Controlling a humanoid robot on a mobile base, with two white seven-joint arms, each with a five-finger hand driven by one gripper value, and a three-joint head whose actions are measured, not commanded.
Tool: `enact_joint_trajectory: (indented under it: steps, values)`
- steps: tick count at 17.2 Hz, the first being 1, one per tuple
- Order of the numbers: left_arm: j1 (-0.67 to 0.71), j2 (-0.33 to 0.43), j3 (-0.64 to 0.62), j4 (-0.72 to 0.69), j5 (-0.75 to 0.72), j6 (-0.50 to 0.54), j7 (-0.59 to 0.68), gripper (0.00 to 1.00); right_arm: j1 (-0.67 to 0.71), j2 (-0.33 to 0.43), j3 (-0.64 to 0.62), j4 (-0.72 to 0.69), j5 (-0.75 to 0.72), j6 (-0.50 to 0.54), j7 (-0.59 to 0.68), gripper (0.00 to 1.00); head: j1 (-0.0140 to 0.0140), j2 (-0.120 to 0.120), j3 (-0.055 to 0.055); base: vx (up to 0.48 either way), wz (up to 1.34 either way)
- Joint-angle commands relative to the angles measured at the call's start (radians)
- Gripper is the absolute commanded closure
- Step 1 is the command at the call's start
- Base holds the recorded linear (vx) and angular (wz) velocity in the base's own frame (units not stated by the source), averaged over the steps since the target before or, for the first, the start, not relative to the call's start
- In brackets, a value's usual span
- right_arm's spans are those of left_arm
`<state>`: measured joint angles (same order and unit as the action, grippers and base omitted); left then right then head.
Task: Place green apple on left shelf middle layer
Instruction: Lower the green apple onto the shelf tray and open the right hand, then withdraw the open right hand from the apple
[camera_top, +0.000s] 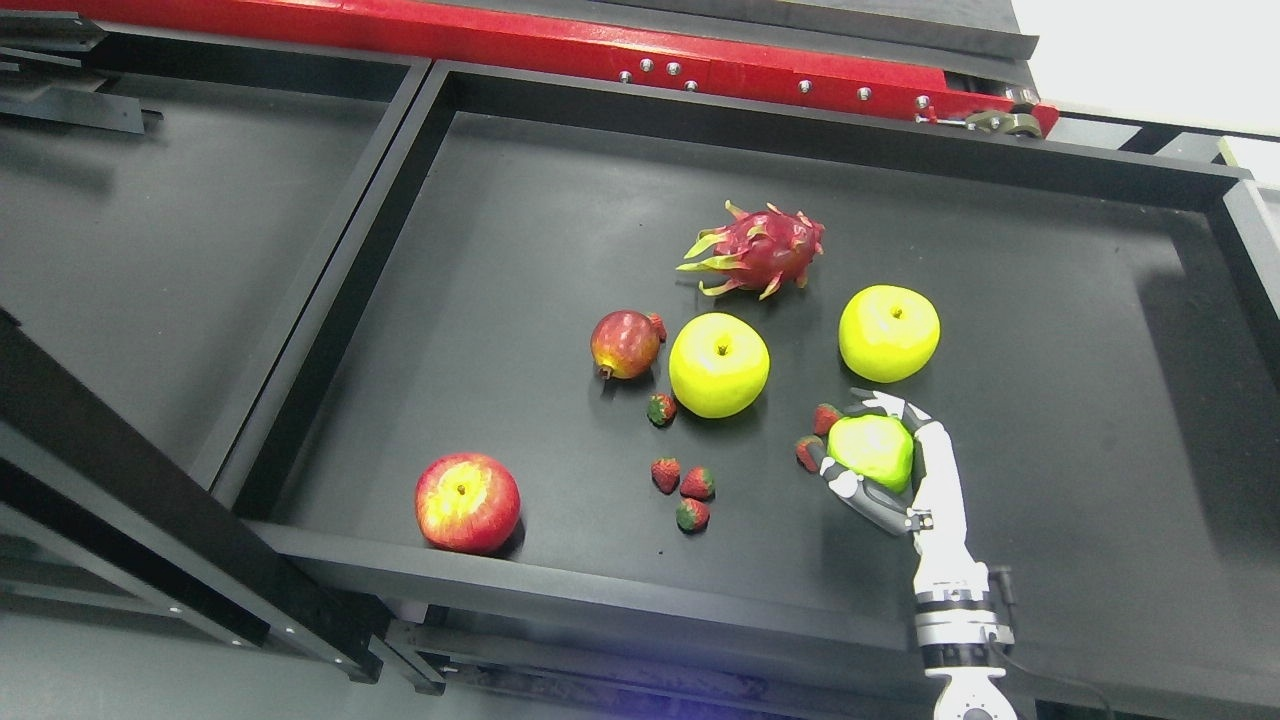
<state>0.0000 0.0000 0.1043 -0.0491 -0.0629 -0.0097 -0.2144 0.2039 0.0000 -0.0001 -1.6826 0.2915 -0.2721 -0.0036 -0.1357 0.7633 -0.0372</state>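
Observation:
My right hand (868, 450) comes in from the lower right and is shut on a green apple (872, 451), its fingers wrapped around it just above the black tray (480, 250). Two more yellow-green apples lie on the tray: one in the middle (719, 364) and one behind my hand (889, 332). The left arm does not show.
A dragon fruit (757, 250), a pomegranate (626, 343), a red apple (467, 502) and several small strawberries (688, 487) lie on the tray. Two strawberries (824, 418) sit right by my hand. A second black tray (150, 230) lies at the left. A red beam (560, 45) runs behind.

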Motion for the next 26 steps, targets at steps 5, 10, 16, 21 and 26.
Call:
enact_joint_trajectory:
  steps: [5, 10, 16, 21, 26]
  values:
    - [0.009, 0.017, 0.000, 0.000, 0.000, 0.001, 0.000, 0.00, -0.049, -0.017, -0.014, 0.070, 0.020, 0.045, 0.008, 0.24, 0.0000, 0.000, 0.000, 0.021, 0.01]
    - [0.009, 0.017, 0.000, 0.000, 0.000, 0.001, 0.000, 0.00, -0.047, -0.017, 0.034, 0.070, 0.011, 0.045, 0.005, 0.00, 0.0000, 0.000, 0.000, 0.000, 0.00]
    - [0.009, 0.017, 0.000, 0.000, 0.000, -0.001, 0.000, 0.00, -0.034, -0.017, 0.028, 0.070, -0.086, 0.039, 0.004, 0.00, 0.0000, 0.000, 0.000, 0.000, 0.00]
    - [0.009, 0.017, 0.000, 0.000, 0.000, 0.001, 0.000, 0.00, 0.049, -0.017, 0.029, 0.043, -0.185, 0.042, -0.116, 0.00, 0.0000, 0.000, 0.000, 0.000, 0.00]
    - [0.009, 0.017, 0.000, 0.000, 0.000, 0.001, 0.000, 0.00, 0.045, -0.017, 0.043, 0.024, -0.330, 0.048, -0.145, 0.00, 0.0000, 0.000, 0.000, 0.000, 0.00]
